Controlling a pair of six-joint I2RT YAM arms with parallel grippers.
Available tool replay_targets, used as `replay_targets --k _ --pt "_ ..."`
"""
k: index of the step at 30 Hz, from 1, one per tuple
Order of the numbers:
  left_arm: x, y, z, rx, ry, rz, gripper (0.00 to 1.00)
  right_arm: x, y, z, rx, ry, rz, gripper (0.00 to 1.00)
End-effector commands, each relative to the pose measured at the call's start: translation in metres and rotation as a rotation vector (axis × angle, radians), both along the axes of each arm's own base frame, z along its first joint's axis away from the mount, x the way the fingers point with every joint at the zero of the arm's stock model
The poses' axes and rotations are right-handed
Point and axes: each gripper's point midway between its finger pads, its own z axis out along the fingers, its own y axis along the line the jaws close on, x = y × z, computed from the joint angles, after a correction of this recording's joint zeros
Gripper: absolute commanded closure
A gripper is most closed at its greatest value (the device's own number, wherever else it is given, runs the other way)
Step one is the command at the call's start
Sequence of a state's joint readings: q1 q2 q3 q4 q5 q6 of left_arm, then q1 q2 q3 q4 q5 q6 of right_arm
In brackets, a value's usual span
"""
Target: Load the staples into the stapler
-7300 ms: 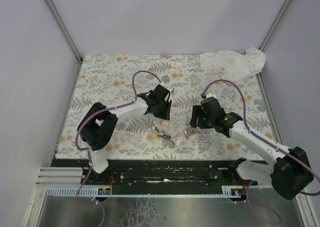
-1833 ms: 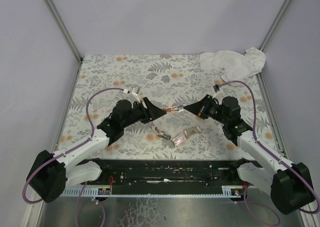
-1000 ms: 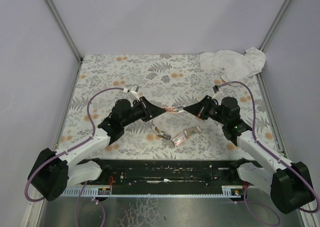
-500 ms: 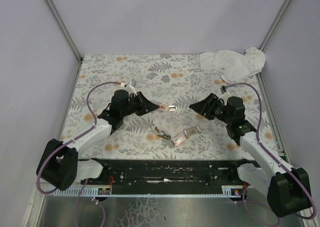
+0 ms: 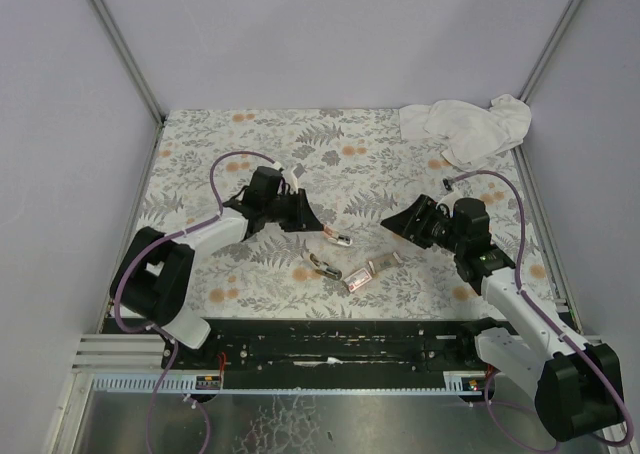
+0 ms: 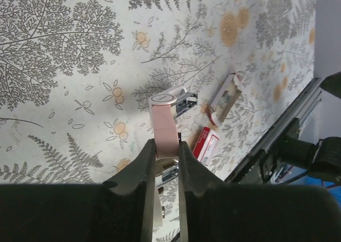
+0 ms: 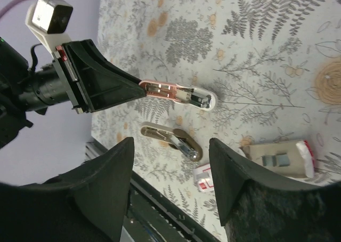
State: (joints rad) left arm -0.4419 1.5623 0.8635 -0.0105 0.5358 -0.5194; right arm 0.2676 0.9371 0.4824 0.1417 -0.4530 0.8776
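left fingers: clamped on the rear of the pink stapler.
right fingers: apart, empty, facing the stapler's tip.
staples: in their open box on the surface, below the right fingers.
handling: probably a light, brittle strip; pinch its long sides.
in the way: loose piece under the left fingers; cloth well apart.

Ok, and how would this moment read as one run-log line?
left fingers: shut on pink stapler | right fingers: open, empty | staple box: on table, untouched | other stapler piece: lying beside it
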Motion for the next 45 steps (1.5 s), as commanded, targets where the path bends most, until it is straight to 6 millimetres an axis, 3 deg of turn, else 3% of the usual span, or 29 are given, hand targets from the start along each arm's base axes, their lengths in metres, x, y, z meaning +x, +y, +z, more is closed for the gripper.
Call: replay_targets --k 1,8,12,17,20,23,27,37,41,45 --pt "0.005 0.001 -0.004 0.034 -0.025 -0.055 1.00 0.001 -0.012 -0.006 -0.114 -0.045 -0.008 0.35" --pt "0.002 -0.002 -0.017 0.038 0.027 -0.077 0.95 -0.004 -0.015 -0.018 -0.154 -0.025 0.010 0.35" --pt "0.004 0.001 -0.025 0.071 0.055 -0.054 0.86 -0.004 -0.016 -0.026 -0.174 -0.016 0.017 0.32" --pt "0.005 0.003 -0.026 0.082 0.056 -0.044 0.60 -0.004 -0.022 -0.041 -0.233 -0.011 0.019 0.30" --pt "0.009 0.007 -0.021 0.100 0.037 -0.022 0.47 -0.004 -0.031 -0.050 -0.298 -0.002 0.007 0.34" --pt "0.015 0.013 -0.011 0.131 -0.002 0.010 0.30 -0.004 -0.037 -0.056 -0.363 0.017 0.008 0.39" --pt "0.028 0.026 0.015 0.188 -0.092 0.074 0.14 -0.005 -0.029 -0.061 -0.490 0.017 0.051 0.43" --pt "0.071 0.080 0.130 0.348 -0.494 0.320 0.01 -0.012 -0.010 -0.090 -0.787 0.049 0.158 0.66" --pt "0.073 0.105 0.132 0.422 -0.574 0.403 0.00 -0.017 0.005 -0.098 -0.824 0.049 0.237 0.64" --pt "0.069 0.112 0.120 0.451 -0.550 0.417 0.00 -0.019 0.011 -0.105 -0.906 0.052 0.262 0.60"
